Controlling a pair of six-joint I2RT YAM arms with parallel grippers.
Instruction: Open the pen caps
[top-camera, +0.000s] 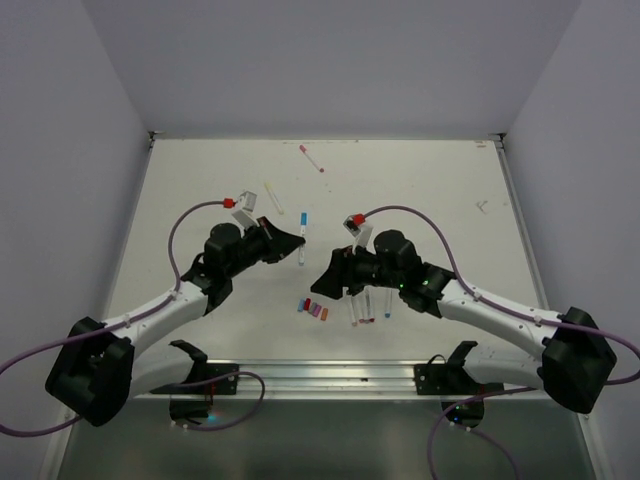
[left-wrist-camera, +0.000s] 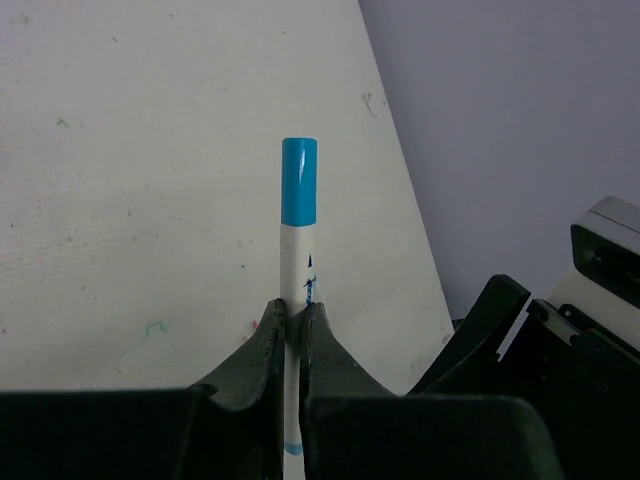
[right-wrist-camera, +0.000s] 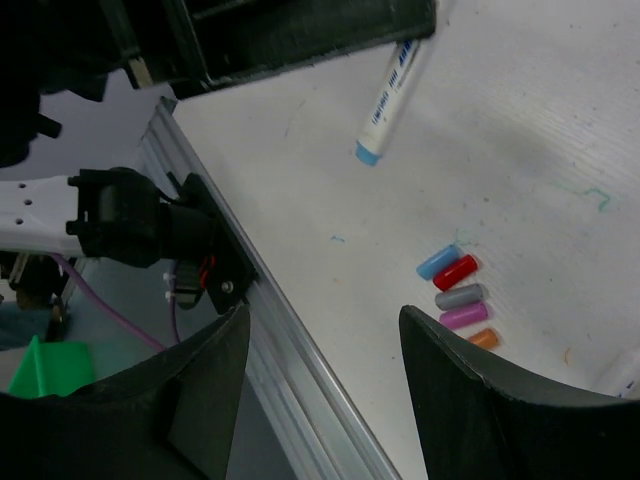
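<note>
Pinching a pen (left-wrist-camera: 297, 265) by its white barrel with the left gripper (left-wrist-camera: 293, 312), closed tight on it at centre frame in the top view. Leaving the blue cap (left-wrist-camera: 299, 180) clear past the fingertips, probably for a straight pull-off. Holding the right gripper (right-wrist-camera: 320, 340) spread and empty, high over the table (right-wrist-camera: 540, 150), facing the pen from the right, likely ready for that pull. Showing five loose caps (right-wrist-camera: 458, 296) in a tidy row at lower centre, beside other pens (top-camera: 367, 303), seemingly parked out of the way. Finding no container anywhere in view.
</note>
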